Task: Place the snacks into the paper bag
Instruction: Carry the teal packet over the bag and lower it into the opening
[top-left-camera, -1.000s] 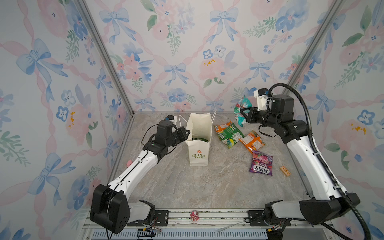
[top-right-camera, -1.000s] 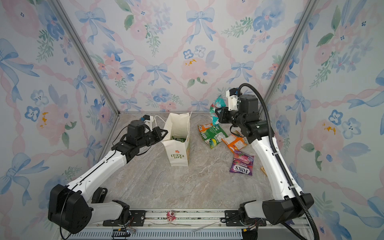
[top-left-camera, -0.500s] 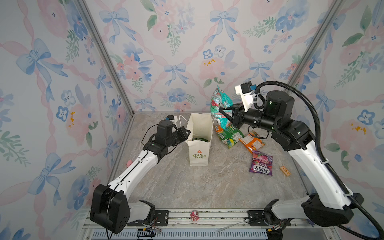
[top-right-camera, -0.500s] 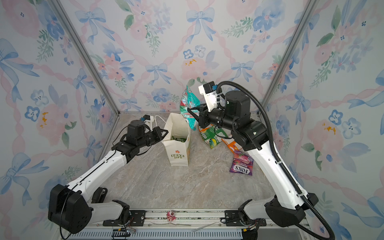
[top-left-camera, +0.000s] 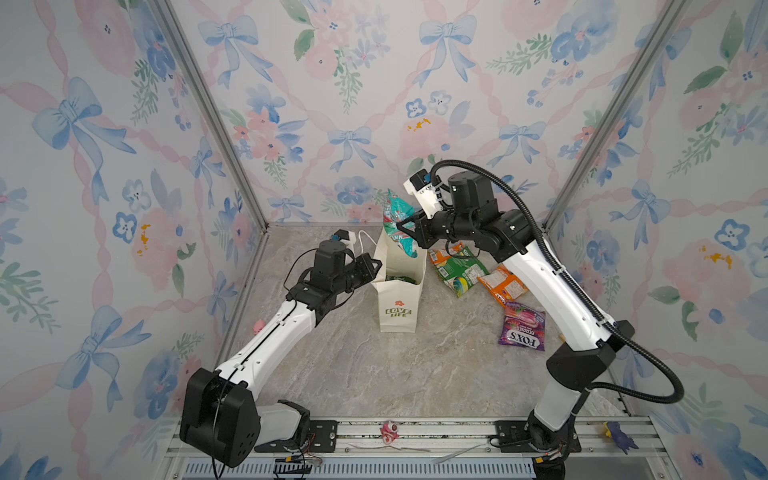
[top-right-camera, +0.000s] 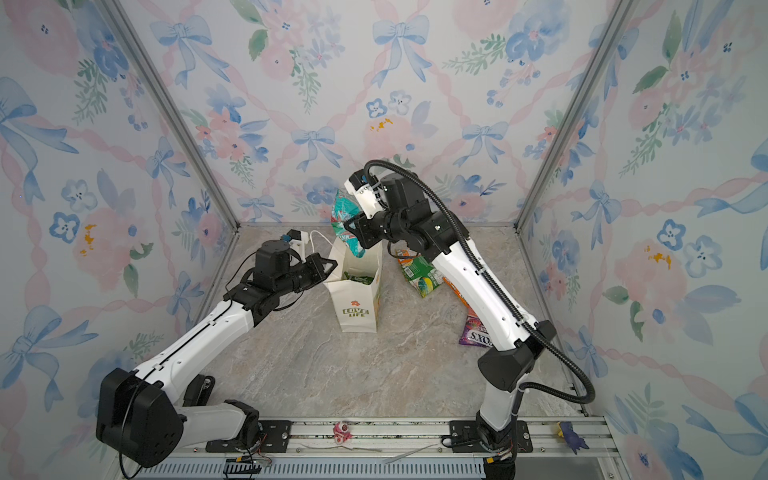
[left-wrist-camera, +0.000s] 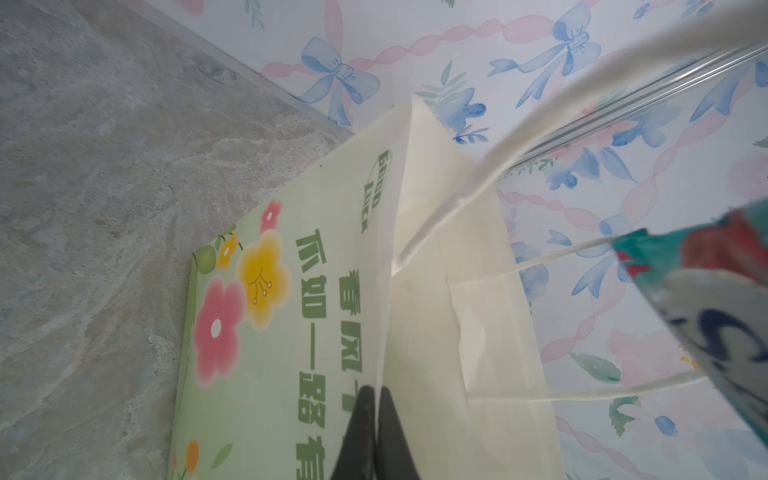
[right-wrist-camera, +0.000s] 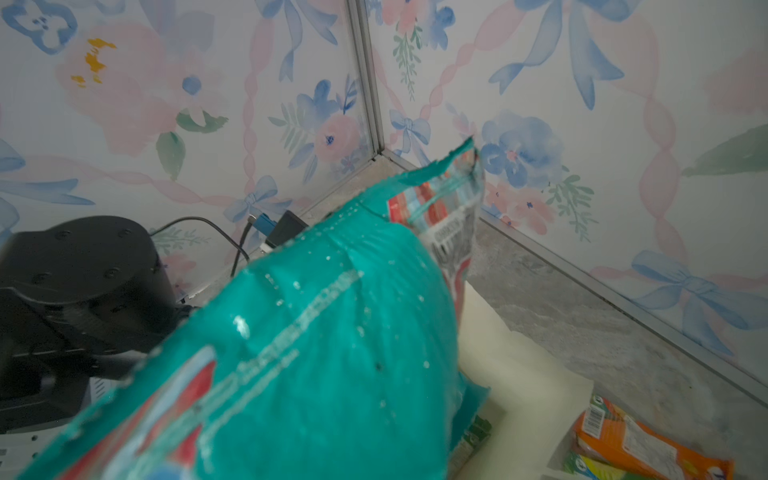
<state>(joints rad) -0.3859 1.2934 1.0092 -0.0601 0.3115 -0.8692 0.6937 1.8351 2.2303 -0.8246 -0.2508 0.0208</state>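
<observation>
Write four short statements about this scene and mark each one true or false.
1. The right gripper holds a teal packet above the open top of the paper bag. True.
2. The left gripper is open, clear of the bag. False: it is shut on the bag's upper edge.
3. The purple FOX'S packet is inside the bag. False: it lies on the table, right of the bag in both top views.
4. The bag stands upright with something green inside. True.

Marbled surface (top-left-camera: 436, 374) stood boxed in by bow-and-flower wallpaper (top-left-camera: 374, 83).
A small pink figure (top-left-camera: 259, 325) lay at nine o'clock against the wall; the front rail (top-left-camera: 457, 427) carried a pink-and-white trinket (top-left-camera: 389, 432) at six o'clock and a purple one (top-left-camera: 619, 434) at five.
</observation>
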